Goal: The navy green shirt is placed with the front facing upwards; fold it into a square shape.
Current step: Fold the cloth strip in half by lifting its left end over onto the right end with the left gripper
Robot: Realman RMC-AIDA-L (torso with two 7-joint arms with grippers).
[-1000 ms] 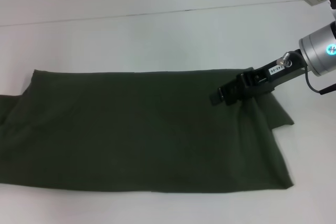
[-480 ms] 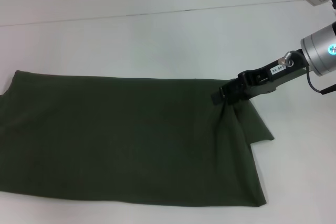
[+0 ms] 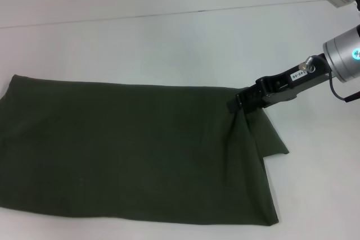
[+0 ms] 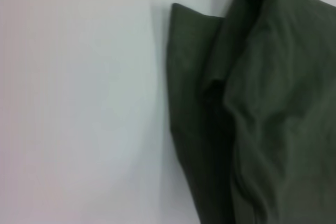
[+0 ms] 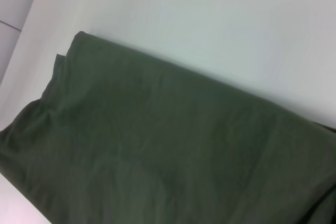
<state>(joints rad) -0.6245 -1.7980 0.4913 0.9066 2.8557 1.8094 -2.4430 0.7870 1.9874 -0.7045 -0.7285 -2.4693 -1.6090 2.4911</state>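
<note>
Green shirt (image 3: 135, 150) edge under low-reaching right tool (image 3: 238, 104)

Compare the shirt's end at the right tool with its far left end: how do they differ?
At the right tool, the navy green shirt lies beneath the jaws at its back corner, with creases running down from there and a flap sticking out sideways; the left end lies flat with a clean straight edge. The right end sits under the arm; no tool shows over the left end in the head view. Both show only plain green fabric, no lettering.
</note>
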